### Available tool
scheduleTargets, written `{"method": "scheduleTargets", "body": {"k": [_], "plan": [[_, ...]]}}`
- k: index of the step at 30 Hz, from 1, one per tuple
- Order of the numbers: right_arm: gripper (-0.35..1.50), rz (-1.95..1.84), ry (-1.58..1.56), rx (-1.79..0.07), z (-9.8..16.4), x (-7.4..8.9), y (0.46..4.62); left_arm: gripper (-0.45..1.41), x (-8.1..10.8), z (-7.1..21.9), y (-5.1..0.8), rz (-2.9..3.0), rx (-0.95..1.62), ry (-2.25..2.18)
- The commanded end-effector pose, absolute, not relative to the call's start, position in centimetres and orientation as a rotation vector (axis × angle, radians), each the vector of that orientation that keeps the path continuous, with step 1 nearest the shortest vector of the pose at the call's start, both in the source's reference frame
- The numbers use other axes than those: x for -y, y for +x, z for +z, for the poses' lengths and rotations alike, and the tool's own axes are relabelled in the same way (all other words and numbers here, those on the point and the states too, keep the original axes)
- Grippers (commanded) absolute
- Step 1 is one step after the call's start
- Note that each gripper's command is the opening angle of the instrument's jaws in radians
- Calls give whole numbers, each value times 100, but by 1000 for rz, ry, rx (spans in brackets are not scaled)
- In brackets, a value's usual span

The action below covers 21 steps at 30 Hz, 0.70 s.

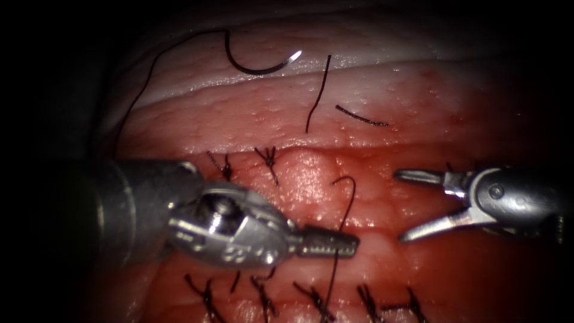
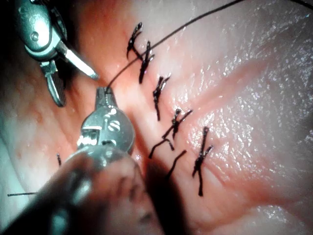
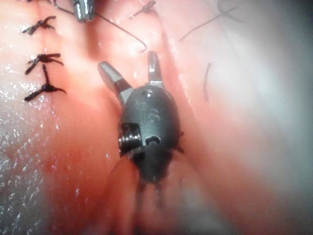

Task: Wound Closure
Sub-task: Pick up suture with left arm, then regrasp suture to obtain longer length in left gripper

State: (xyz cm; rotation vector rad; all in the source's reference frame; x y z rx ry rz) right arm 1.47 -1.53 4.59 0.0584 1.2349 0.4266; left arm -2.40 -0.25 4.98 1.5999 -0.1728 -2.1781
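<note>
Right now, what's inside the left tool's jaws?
The left tool is shut on the thread, which arcs above the jaws and runs on below them. The jaws hide the gripped stretch. The needle lies free on the tissue. The right tool is open and holds nothing.

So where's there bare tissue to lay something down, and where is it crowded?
Bare: the pale band between the needle and the upper knots; also between the open right tool and left tool, shut on thread. Crowded: the lower knots.
</note>
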Motion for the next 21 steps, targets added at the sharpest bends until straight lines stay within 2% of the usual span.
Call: {"method": "scheduleTargets", "body": {"k": [1, 7, 15, 17, 20, 21], "plan": [[112, 378, 19, -1245, 464, 152, 163, -45, 21, 503, -244, -2172, 186, 1609], [96, 255, -106, -1232, 465, 152, 192, -45, 11, 501, -241, -2178, 170, 1645], [92, 207, -153, -1224, 468, 152, 219, -45, 8, 500, -241, -2181, 146, 1670], [82, 181, -173, -1213, 470, 152, 223, -45, 7, 499, -241, -2180, 145, 1672], [22, 153, -179, -1196, 475, 154, 226, -45, 7, 497, -242, -2178, 144, 1674], [-27, 149, -178, -1196, 477, 155, 226, -45, 7, 497, -242, -2177, 143, 1675]]}}
